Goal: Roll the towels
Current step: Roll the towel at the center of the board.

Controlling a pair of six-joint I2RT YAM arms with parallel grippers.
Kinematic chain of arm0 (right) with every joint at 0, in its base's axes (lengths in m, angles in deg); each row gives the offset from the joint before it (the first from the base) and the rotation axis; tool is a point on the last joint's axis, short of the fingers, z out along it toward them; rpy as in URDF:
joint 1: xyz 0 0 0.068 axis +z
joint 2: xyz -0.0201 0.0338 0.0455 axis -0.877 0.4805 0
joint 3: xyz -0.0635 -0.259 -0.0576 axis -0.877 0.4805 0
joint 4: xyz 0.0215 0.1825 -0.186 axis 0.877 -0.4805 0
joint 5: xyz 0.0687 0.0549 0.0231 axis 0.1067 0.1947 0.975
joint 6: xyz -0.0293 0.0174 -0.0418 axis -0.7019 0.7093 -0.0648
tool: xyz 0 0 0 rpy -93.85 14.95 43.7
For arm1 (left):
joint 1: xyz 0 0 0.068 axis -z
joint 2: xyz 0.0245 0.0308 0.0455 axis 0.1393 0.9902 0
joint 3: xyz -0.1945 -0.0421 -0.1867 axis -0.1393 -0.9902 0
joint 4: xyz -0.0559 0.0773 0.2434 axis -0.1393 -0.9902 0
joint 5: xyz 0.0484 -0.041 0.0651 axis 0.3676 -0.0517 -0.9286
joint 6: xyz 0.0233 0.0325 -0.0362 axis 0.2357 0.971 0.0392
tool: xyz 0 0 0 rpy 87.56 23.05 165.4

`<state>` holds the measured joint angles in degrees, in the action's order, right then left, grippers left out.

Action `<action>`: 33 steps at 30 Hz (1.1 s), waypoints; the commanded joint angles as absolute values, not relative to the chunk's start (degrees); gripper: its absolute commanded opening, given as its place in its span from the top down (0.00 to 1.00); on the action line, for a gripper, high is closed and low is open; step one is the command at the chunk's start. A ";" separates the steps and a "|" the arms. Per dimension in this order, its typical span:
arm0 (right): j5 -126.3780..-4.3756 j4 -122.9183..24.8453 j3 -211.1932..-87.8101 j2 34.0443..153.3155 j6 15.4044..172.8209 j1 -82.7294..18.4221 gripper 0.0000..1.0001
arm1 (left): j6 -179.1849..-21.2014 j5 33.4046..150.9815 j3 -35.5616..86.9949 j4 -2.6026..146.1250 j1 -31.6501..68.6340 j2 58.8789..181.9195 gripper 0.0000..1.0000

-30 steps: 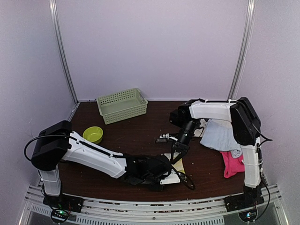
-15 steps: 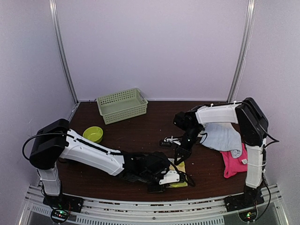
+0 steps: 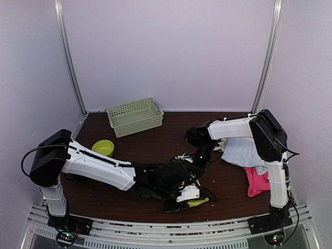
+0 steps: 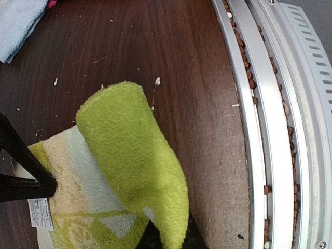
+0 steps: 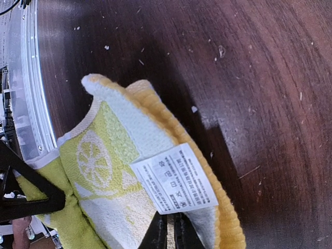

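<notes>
Now L claw (image 4: 168, 239) & R claw (image 5: 167, 233) pinch lime towel (image 4: 129, 155) nr rail (image 4: 264, 129); basket (image 3: 135, 116), bowl (image 3: 103, 149), blue towel (image 3: 243, 152) apart.

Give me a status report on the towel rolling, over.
Left pincer and right pincer both shut on the lime towel. One end curled over, not rolled. Basket, bowl far off.
</notes>
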<state>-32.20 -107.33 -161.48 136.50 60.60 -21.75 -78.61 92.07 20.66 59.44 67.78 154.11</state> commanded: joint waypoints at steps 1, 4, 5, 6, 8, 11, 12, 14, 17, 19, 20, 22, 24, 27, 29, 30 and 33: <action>-41.19 -98.30 -160.95 140.85 61.82 -22.17 0.91 | -81.77 99.48 22.15 58.51 67.20 155.26 0.90; -40.56 -98.59 -161.09 140.89 61.79 -22.17 0.91 | -85.22 105.87 21.51 60.68 63.73 157.48 0.91; -40.47 -98.65 -161.18 140.79 61.73 -22.17 0.91 | -86.16 107.67 20.47 62.65 62.98 157.82 0.90; -40.19 -98.74 -161.35 140.75 61.77 -22.29 0.91 | -86.70 108.78 19.61 64.36 62.52 158.11 0.91; -38.88 -99.39 -161.91 140.79 61.67 -22.58 0.90 | -87.52 110.04 19.04 66.08 61.91 159.22 0.91; -37.21 -100.64 -162.99 140.77 61.27 -22.87 0.90 | -88.95 113.57 18.95 67.44 60.62 161.12 0.91; -36.47 -101.16 -163.52 140.42 60.95 -22.94 0.90 | -89.88 114.75 18.57 68.39 60.06 161.70 0.91; -33.74 -103.19 -164.94 139.05 60.68 -23.35 0.89 | -92.35 117.67 17.81 70.10 58.81 162.93 0.91; -28.49 -109.52 -168.59 137.36 58.59 -25.11 0.87 | -94.62 120.44 16.02 73.29 57.49 164.09 0.91; -26.41 -113.69 -171.53 135.50 56.68 -26.37 0.85 | -95.78 121.89 15.46 74.81 56.81 165.21 0.91; -25.46 -115.53 -172.80 134.10 55.73 -27.01 0.84 | -96.36 122.75 15.43 75.29 56.47 165.75 0.91; -24.54 -117.94 -175.16 131.01 54.58 -28.10 0.82 | -97.72 124.49 15.38 76.31 55.72 166.78 0.90; -24.56 -118.42 -176.55 127.46 54.95 -29.08 0.81 | -99.09 126.07 15.33 77.06 55.10 167.88 0.90; -23.57 -117.26 -174.62 120.50 56.29 -30.50 0.80 | -101.54 128.72 15.45 77.77 54.33 169.56 0.89; -21.10 -115.57 -171.59 115.02 57.74 -31.87 0.80 | -103.81 131.37 15.37 78.61 53.42 170.66 0.88; -19.10 -115.40 -170.38 112.16 57.65 -32.69 0.80 | -104.84 132.25 15.09 79.24 52.94 171.08 0.87; -17.12 -116.30 -167.26 104.57 54.63 -32.79 0.80 | -107.04 133.68 14.61 81.03 51.95 172.40 0.86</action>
